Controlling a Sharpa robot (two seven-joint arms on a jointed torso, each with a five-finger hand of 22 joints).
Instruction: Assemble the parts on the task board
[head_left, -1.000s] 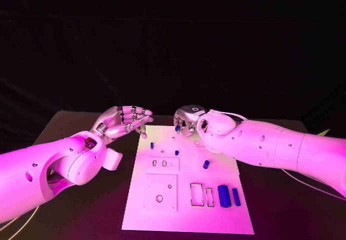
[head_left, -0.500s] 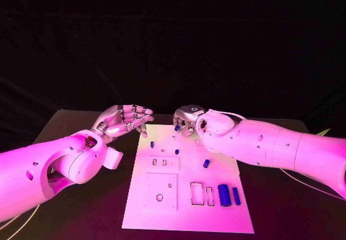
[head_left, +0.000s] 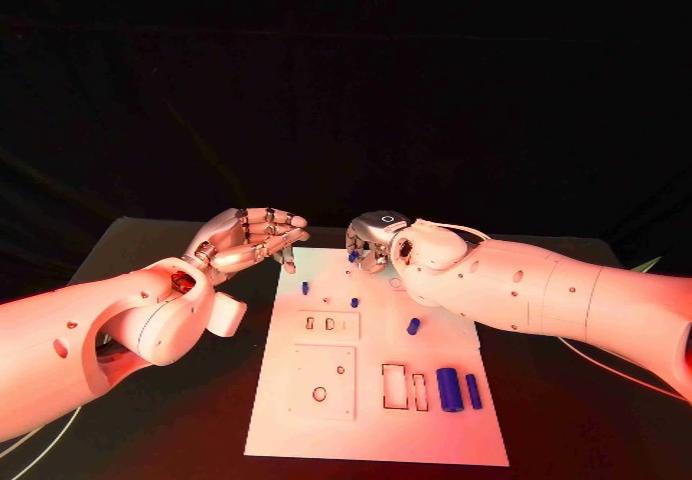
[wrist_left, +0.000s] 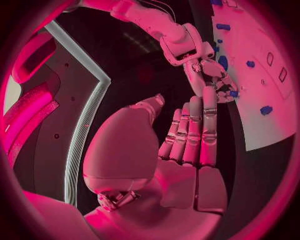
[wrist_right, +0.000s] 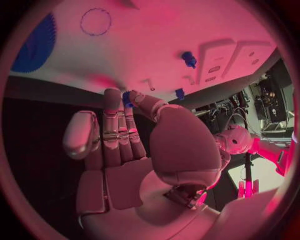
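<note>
Left hand (head_left: 253, 240) at 10 o'clock off the task board (head_left: 375, 420), raised beside its far left corner, fingers curled in, nothing seen in them. Task board centre table, long axis 12 to 6. Right hand (head_left: 378, 240) at 12 o'clock over the board's far edge, fingertips pinching a small blue part (wrist_right: 127, 97). Loose blue parts on the board: one (head_left: 304, 288) at 11 o'clock, one at 12 o'clock, one (head_left: 414, 326) mid-board, two long pieces (head_left: 449, 390) at 5 o'clock.
</note>
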